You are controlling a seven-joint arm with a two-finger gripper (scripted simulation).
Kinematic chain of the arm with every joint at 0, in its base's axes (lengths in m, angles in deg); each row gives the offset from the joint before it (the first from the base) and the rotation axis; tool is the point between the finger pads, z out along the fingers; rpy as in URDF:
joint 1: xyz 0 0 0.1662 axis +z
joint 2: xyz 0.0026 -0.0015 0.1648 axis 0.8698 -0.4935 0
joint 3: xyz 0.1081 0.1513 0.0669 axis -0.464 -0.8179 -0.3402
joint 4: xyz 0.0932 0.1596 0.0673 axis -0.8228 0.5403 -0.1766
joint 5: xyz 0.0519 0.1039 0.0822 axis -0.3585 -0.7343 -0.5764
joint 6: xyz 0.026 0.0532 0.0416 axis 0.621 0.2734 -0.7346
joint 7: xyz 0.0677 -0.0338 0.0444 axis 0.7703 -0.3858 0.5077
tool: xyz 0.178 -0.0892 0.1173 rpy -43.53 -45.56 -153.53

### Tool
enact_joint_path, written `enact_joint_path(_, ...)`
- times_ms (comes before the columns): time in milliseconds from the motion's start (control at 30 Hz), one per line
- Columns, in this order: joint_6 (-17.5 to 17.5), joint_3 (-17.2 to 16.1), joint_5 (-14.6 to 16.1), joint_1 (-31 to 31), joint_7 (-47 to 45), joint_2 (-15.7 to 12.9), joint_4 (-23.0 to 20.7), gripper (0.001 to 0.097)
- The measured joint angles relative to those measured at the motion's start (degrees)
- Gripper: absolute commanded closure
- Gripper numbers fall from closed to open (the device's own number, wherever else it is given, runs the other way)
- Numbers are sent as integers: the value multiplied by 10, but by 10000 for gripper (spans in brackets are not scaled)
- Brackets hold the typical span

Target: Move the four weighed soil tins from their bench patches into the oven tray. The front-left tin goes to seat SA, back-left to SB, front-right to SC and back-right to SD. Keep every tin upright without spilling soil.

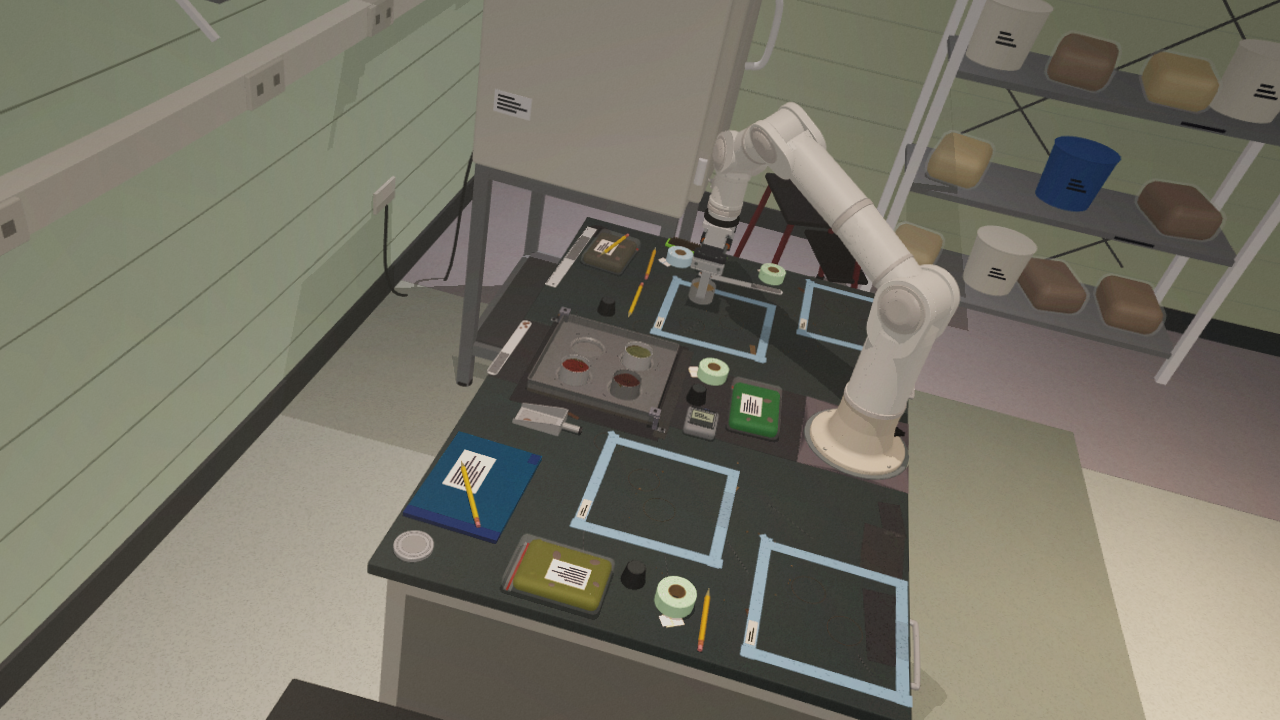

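Observation:
My gripper is low over the far taped patch, down around a soil tin that stands upright in the patch's back-left corner; its fingers are closing and I cannot tell whether they grip the tin. The oven tray lies left of the middle of the bench. It holds three tins: red soil, dark reddish soil and olive soil. Its far-left seat is open. The other taped patches hold no tins.
An oven cabinet stands behind the bench. Tape rolls, a green box, a timer, pencils and a scoop lie around the tray and patches. Shelving stands at the right.

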Motion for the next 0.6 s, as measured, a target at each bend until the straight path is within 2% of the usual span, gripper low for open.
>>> enact_joint_path(600, 0, 0, 0, 0, 0, 0, 0, 851)
